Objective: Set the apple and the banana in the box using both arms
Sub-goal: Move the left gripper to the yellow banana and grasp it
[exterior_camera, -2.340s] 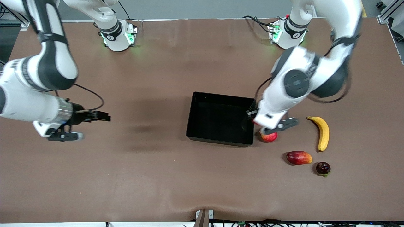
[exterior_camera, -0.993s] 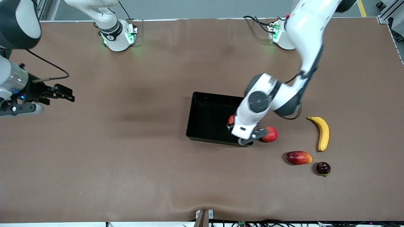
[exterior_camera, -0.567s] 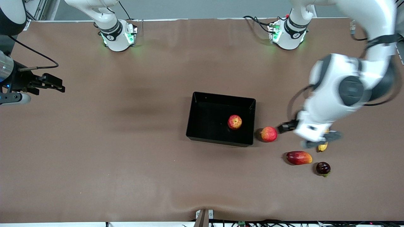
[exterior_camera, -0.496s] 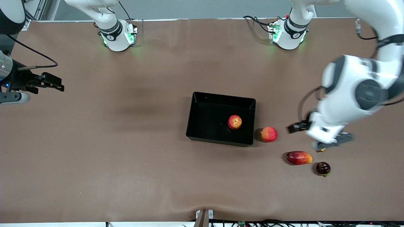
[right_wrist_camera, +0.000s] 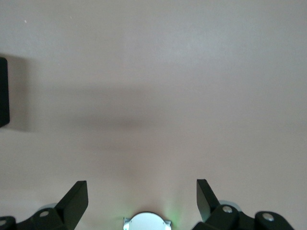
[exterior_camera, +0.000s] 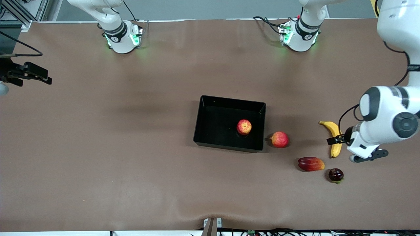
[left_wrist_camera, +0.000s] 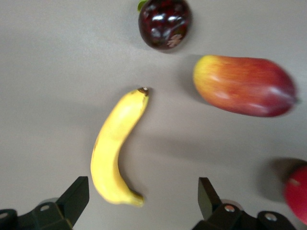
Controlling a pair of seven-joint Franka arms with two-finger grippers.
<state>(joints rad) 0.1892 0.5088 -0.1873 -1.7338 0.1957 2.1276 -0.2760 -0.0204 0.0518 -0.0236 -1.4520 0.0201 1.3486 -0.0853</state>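
The apple (exterior_camera: 244,127) lies in the black box (exterior_camera: 213,121), close to the wall toward the left arm's end. The banana (exterior_camera: 335,134) lies on the table toward the left arm's end. My left gripper (exterior_camera: 339,141) hangs open and empty well above the banana. In the left wrist view the banana (left_wrist_camera: 117,148) lies ahead of the open left gripper (left_wrist_camera: 143,189), with one end between the fingers. My right gripper (exterior_camera: 39,74) is open and empty, up over the right arm's end of the table, and shows open in its wrist view (right_wrist_camera: 142,191).
A pinkish-red round fruit (exterior_camera: 279,139) sits beside the box. A dark-red mango (exterior_camera: 310,164) and a small dark fruit (exterior_camera: 336,175) lie nearer the front camera than the banana. The left wrist view shows the mango (left_wrist_camera: 244,85) and dark fruit (left_wrist_camera: 164,21).
My left gripper carried the apple over the box, let it go inside, then swung open to over the banana. My right arm drew back toward its own end of the table.
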